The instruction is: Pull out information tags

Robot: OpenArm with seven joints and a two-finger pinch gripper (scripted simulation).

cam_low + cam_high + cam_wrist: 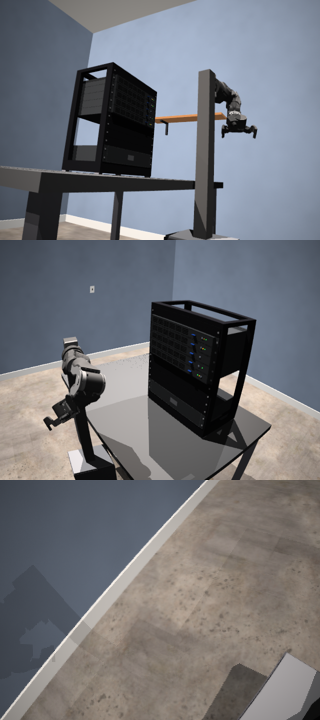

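A black server rack (196,364) stands on the dark table (165,418), towards its far right; it also shows in the exterior view (113,121). Several servers are stacked in its upper half, each with a blue information tag, the top one (193,335), the lowest one (189,370). The top server (203,338) and the second one (202,348) show a yellow light beside a green one. The lowest server's lights (198,375) include a green one. No button looks blue. How far each tag sticks out is unclear. My gripper (239,132) (58,417) is open and empty, hanging off the table's left side, far from the rack.
My arm is mounted on a tall post (205,155) with a base plate (280,707) on the floor beside the table. An orange wall shelf (191,118) runs behind the post. The wrist view shows only floor, skirting, wall and part of a grey and black object.
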